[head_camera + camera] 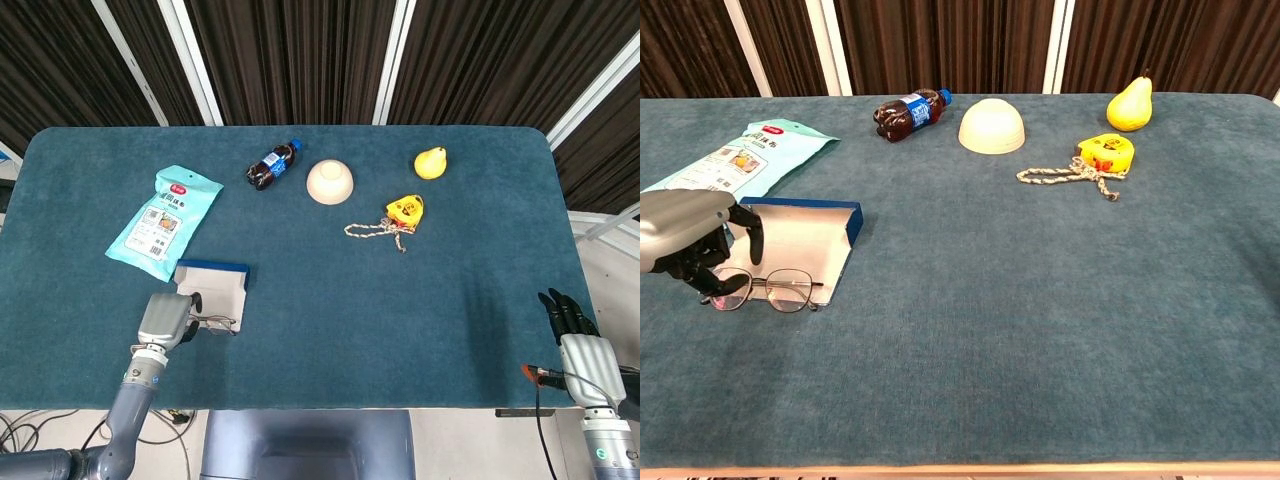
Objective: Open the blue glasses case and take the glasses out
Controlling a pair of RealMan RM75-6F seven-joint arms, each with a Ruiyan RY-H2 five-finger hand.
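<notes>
- Head view count: one blue glasses case (213, 285), one pair of glasses (212, 323), one snack packet (165, 221), one cola bottle (272, 165), one bowl (329, 181), one pear (431, 162), one tape measure (405, 208) with one cord (375, 231) beside it, all on one table (420, 310).
- Blue glasses case lies open and flat at lower left of the frame, pale lining up. Nothing is inside it; the glasses lie at its near edge, partly over the lining, lenses toward the table's front.
- Left hand (690, 235) sits at the left lens of the glasses, fingers curled down over the frame. Whether they actually pinch it, I cannot tell.
- Right hand (582, 345) stands off the table's lower right corner, fingers straight and released, holding nothing.
- Bowl is upside down at top centre, so nothing rests in it; cola bottle lies on its side just left of it.
- Snack packet lies near the left edge, just above the case.
- Centre and right half of the table surface offer broad open room; pear, tape measure and cord cluster at upper right.
</notes>
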